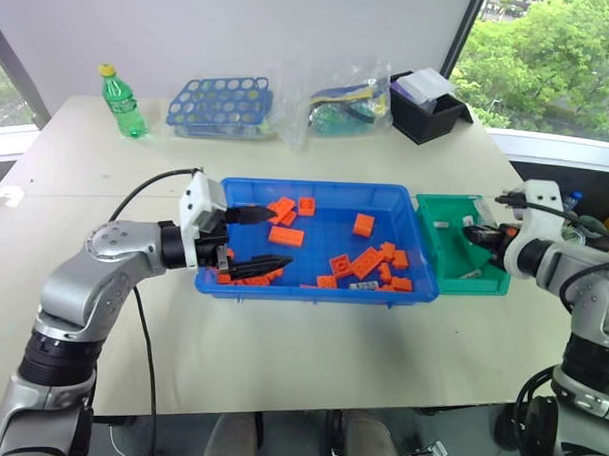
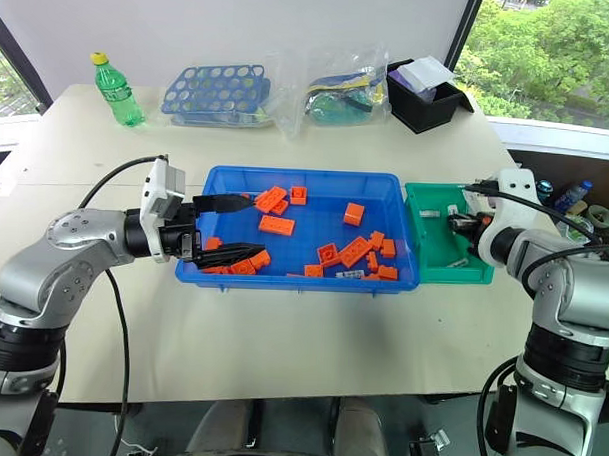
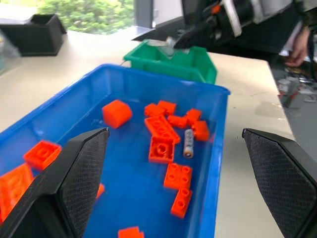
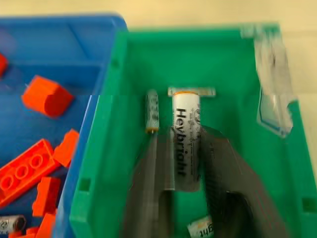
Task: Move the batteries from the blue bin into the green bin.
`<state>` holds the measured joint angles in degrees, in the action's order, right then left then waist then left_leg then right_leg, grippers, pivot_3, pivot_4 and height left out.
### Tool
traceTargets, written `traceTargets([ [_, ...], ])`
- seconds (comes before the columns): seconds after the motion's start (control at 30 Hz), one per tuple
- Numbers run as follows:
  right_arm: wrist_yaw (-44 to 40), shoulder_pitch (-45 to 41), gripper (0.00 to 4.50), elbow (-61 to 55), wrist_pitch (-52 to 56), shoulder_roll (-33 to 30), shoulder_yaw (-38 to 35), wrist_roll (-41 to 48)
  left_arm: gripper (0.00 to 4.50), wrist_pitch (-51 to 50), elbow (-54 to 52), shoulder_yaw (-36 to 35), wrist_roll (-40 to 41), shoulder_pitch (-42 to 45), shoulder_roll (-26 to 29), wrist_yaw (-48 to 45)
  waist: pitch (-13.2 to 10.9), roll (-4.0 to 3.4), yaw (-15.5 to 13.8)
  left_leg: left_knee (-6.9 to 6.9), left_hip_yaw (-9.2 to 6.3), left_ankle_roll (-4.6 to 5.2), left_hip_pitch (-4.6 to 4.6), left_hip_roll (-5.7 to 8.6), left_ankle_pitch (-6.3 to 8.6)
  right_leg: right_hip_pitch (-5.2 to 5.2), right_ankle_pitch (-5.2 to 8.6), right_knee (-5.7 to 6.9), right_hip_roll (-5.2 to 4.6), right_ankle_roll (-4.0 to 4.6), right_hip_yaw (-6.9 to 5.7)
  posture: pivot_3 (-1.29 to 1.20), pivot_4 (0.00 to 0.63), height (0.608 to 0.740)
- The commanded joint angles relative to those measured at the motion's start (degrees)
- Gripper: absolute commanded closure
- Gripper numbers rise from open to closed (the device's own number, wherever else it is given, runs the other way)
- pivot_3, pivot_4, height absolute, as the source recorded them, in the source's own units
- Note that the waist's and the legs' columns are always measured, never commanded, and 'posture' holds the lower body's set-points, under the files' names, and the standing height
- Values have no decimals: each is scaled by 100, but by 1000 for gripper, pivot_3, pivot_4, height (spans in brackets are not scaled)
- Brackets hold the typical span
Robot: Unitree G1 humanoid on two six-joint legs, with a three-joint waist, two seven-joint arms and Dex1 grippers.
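Hovering over the green bin (image 4: 233,109), the right gripper (image 4: 185,168) pinches a white battery (image 4: 185,144) lengthwise between its fingers, three batteries below. Remaining battery (image 3: 188,143) lies in the blue bin (image 3: 218,148), ahead of the spread left gripper (image 3: 173,188), its axis pointing away.

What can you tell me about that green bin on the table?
The green bin is a small, deep, rectangular tub of teal-green plastic. It sits upright on the table, its long side against the blue bin. A clear label holder is fixed at one end wall. At least three batteries lie inside, one marked Heybright. The right gripper hangs over its opening, that battery showing between its fingers.
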<state>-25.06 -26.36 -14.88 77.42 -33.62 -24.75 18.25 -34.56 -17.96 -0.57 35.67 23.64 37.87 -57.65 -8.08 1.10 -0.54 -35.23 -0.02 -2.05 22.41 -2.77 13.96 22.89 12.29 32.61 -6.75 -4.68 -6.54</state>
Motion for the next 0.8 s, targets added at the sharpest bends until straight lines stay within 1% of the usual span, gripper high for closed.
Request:
traceTargets([
  [0.03,-5,-50,2022,52,-453,-285,235,-56,0,54,-7,76,56,233,-22,-149,0,-1,-11,-1,0,0,1,0,0,2,0,-3,0,0,0,0,150,723],
  [0.1,-354,-169,2022,124,-819,-661,570,0,0,56,13,109,49,278,-9,-216,-7,-11,-20,-2,0,0,3,1,0,2,0,-16,0,0,0,0,150,723],
  [0.2,-1392,-580,2022,262,-1318,-1340,1301,284,0,57,58,131,42,333,16,-301,-20,-29,-13,-4,3,0,7,3,0,9,0,-41,-1,-1,0,0,150,723],
  [0.23,-1886,-861,2022,373,-1478,-1554,1748,331,0,65,65,142,36,342,32,-343,-21,-32,-4,-5,7,0,8,3,0,4,0,-41,-1,-1,1,0,150,723],
  [0.3,-2622,-1319,2022,605,-1781,-1803,2488,325,0,79,89,162,24,365,52,-405,-21,-29,39,-3,11,1,6,2,0,-6,0,-41,-1,-2,3,0,150,723],
  [0.37,-3415,-1893,2022,983,-2226,-1788,3482,89,0,78,56,179,26,355,78,-459,-17,-18,82,3,6,1,-1,-1,1,-3,1,-39,2,-3,2,0,150,723],
  [0.4,-3660,-2084,2022,1146,-2381,-1767,3795,-5,0,76,52,188,23,361,83,-476,-12,-7,108,7,3,0,-2,-3,1,13,1,-39,3,-3,0,0,150,723],
  [0.53,-4753,-2478,2022,1788,-3354,-1525,5210,-661,0,44,-106,187,33,280,160,-535,-13,-5,103,3,1,1,7,1,1,14,1,-39,2,-2,1,0,150,723],
  [0.63,-5173,-2508,2022,2253,-4013,-1310,5815,-1123,0,-4,-275,128,65,184,241,-486,-13,-5,101,0,2,1,11,7,1,10,-2,-39,0,-2,5,0,150,723],
  [0.7,-5281,-2512,2022,2540,-4338,-1152,5969,-1341,0,-53,-381,55,103,115,284,-404,-17,-9,91,-3,2,1,12,7,0,-13,-5,-35,0,1,5,0,150,723],
  [0.8,-5462,-2519,2022,2853,-4712,-991,6077,-1567,0,-123,-506,-67,152,13,336,-272,-16,-8,95,-9,1,1,8,7,-1,-15,-4,-28,1,-1,5,0,150,723],
])
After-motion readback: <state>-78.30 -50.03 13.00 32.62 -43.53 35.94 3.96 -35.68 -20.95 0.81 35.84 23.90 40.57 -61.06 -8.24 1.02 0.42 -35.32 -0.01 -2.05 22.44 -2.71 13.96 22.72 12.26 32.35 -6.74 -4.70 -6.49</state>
